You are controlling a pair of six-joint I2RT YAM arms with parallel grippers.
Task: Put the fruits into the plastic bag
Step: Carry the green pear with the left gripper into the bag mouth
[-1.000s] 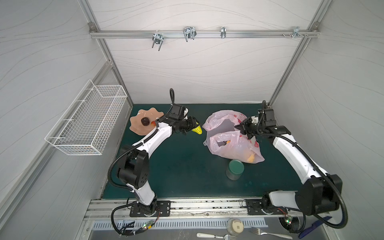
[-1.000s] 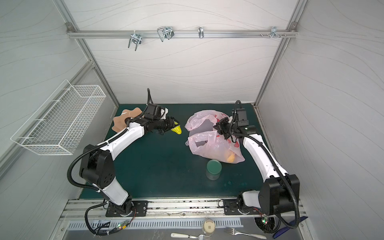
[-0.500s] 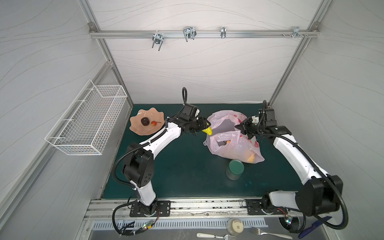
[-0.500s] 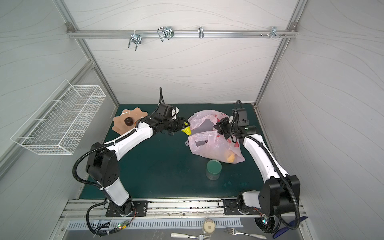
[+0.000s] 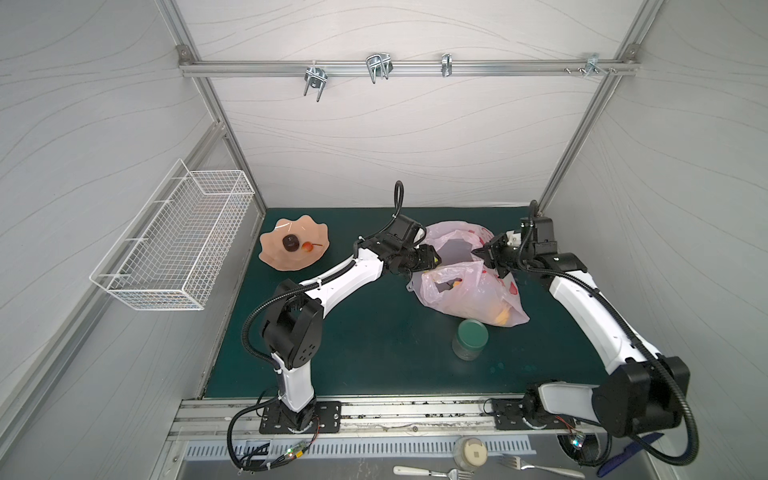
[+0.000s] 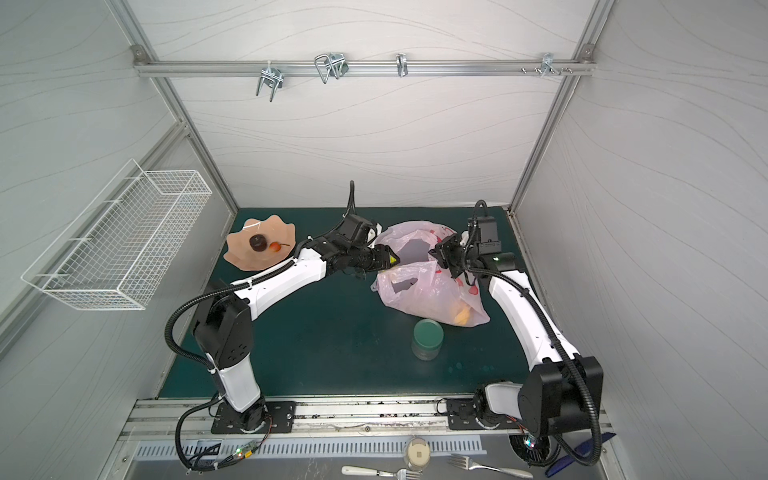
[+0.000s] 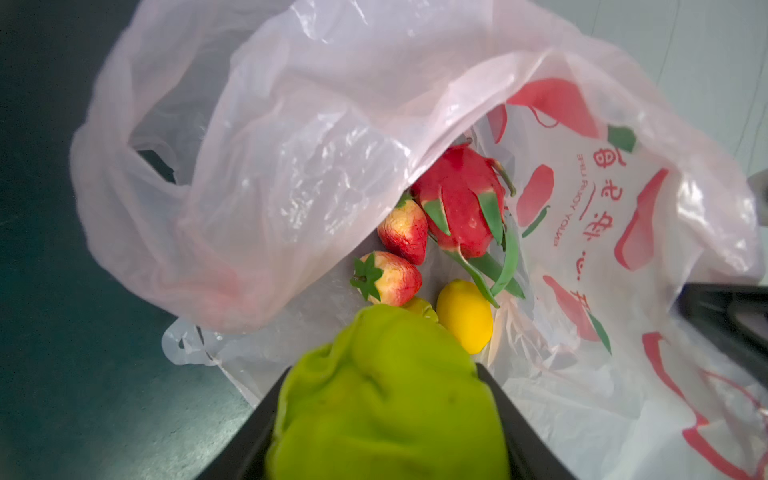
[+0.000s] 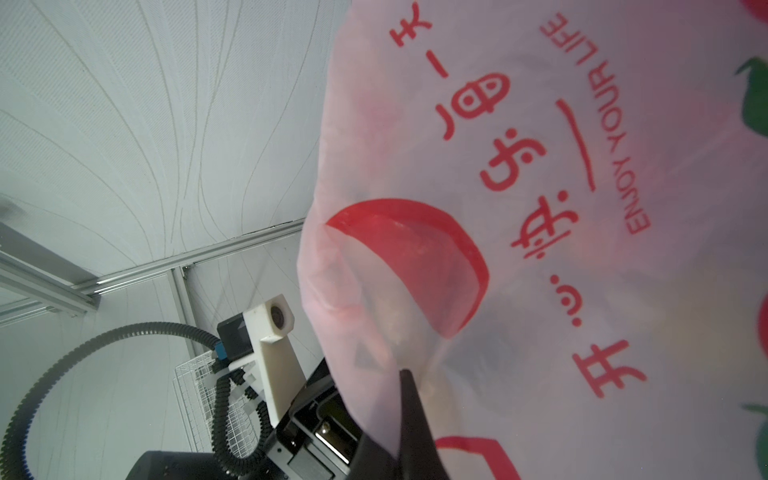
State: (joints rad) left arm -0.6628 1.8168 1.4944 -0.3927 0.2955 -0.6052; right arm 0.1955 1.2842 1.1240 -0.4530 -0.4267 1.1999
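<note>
The pale pink plastic bag [image 5: 469, 291] [image 6: 428, 291] lies at the back right of the green mat, mouth held up. My right gripper [image 5: 478, 251] [image 6: 434, 252] is shut on the bag's upper rim [image 8: 540, 208]; one black fingertip [image 8: 405, 372] presses the film. My left gripper [image 5: 434, 259] [image 6: 392, 259] [image 7: 384, 370] sits at the bag's mouth, shut on a lumpy yellow-green fruit [image 7: 386, 399]. Inside the bag [image 7: 311, 145] lie a dragon fruit [image 7: 461, 199], two strawberries [image 7: 405, 230] [image 7: 388, 278] and a lemon [image 7: 464, 316]. A dark brown round fruit [image 5: 291, 243] and a cherry [image 5: 306, 247] rest in the dish.
The peach scalloped dish [image 5: 274, 257] [image 6: 241, 255] stands at the back left. A green-lidded glass jar [image 5: 471, 336] [image 6: 427, 338] stands just in front of the bag. A white wire basket [image 5: 178, 237] hangs on the left wall. Forks lie beyond the front rail.
My left arm has swung right from beside the dish to the bag's mouth, carrying the yellow-green fruit. The right arm and the bag have stayed put.
</note>
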